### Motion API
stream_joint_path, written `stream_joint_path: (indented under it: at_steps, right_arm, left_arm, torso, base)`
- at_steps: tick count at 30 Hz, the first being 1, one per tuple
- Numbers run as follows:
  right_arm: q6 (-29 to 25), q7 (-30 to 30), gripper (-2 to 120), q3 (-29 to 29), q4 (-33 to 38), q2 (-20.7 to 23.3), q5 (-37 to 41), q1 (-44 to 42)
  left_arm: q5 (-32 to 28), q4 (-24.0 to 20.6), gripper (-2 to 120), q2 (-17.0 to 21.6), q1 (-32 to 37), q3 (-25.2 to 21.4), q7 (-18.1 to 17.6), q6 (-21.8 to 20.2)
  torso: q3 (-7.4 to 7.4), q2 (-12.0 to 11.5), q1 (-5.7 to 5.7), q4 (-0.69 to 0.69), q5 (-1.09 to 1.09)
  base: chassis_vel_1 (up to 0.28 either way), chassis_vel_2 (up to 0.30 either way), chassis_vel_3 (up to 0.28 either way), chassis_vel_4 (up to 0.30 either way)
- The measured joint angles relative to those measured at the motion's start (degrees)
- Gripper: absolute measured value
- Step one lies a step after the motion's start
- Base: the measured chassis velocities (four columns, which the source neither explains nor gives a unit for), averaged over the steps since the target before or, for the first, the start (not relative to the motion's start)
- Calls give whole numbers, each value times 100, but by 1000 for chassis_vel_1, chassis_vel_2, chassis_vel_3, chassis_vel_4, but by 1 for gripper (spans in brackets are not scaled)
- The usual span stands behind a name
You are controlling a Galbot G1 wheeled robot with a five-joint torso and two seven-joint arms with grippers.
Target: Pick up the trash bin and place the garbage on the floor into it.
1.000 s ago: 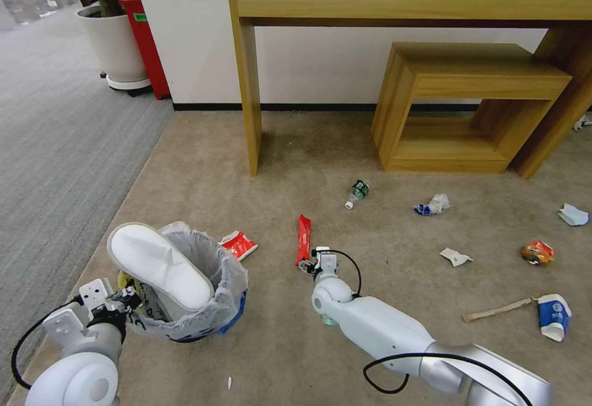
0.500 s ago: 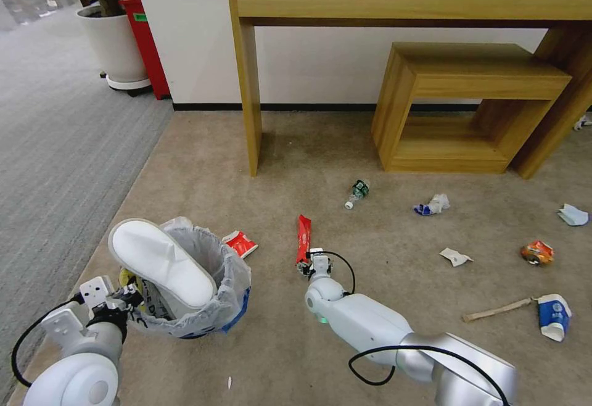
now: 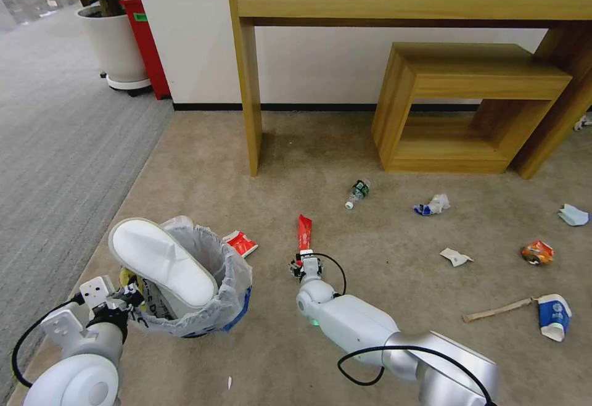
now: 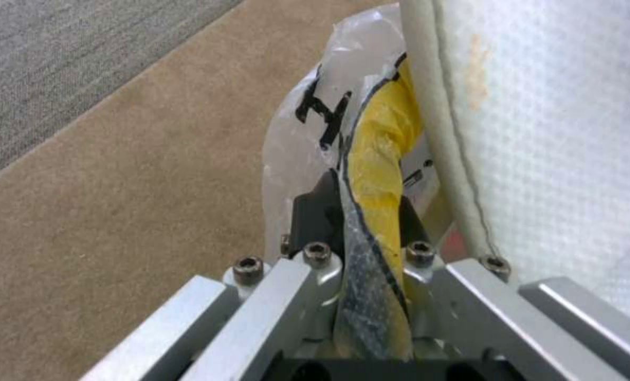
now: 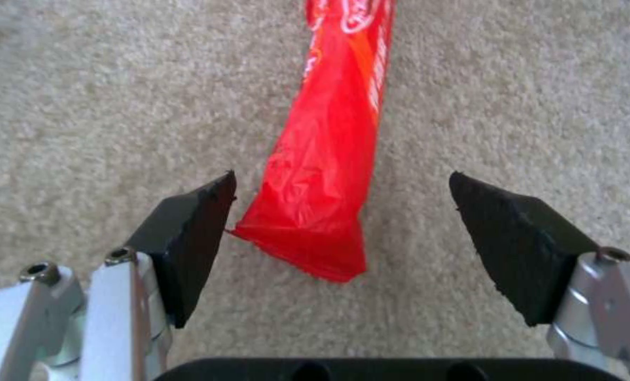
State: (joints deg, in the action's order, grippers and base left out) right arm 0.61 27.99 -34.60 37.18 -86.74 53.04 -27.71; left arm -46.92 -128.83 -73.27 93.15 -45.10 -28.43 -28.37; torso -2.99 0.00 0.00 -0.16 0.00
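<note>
The trash bin (image 3: 213,298), lined with a crinkly whitish bag, is tilted at the near left of the beige floor (image 3: 308,165), with a white slipper (image 3: 161,261) sticking out. My left gripper (image 3: 126,298) is shut on its rim; the left wrist view shows the gripper (image 4: 361,211) pinching bag and yellow rim (image 4: 378,137) beside the slipper (image 4: 540,132). My right gripper (image 3: 304,265) is low on the carpet and open. The near end of a long red wrapper (image 3: 304,233) lies between its black pads (image 5: 188,238), untouched, in the right wrist view (image 5: 329,159).
More litter lies around: a red packet (image 3: 239,243) by the bin, a bottle (image 3: 357,193), crumpled papers (image 3: 433,205) (image 3: 456,256), an orange can (image 3: 537,252), a stick (image 3: 496,310) and a cup (image 3: 553,316). A wooden desk (image 3: 250,97) and stool (image 3: 468,73) stand behind.
My right arm has slid left and slightly back, and down, bringing its open fingers around the wrapper's near end. The bin and left gripper have barely moved.
</note>
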Motion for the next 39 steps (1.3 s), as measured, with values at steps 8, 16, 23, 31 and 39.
stream_joint_path:
  at_steps: [8,16,23,31,39]
  right_arm:
    - [-87,-189,60,58,-357,-187,-140,48]
    - [-131,-271,41,82,-437,-252,-254,58]
    - [-148,-266,39,119,-404,-129,-338,-21]
    - [-174,-307,28,174,-409,20,-394,-81]
    - [-254,-341,8,247,-332,138,-468,-153]
  left_arm:
    - [-1,-84,2,-20,39,23,4,5]
    - [-17,-114,2,-2,71,12,13,35]
    - [-1,-129,2,-46,100,9,27,59]
    - [43,-97,2,-78,85,18,29,100]
    - [73,-54,2,-83,66,33,31,131]
  torso:
    - [0,0,0,0,0]
    - [0,0,0,0,0]
    - [0,0,0,0,0]
    - [0,0,0,0,1]
    - [0,0,0,0,1]
  base:
    - [0,0,0,0]
    - [0,0,0,0]
    - [0,0,0,0]
    - [0,0,0,0]
    - [0,0,0,0]
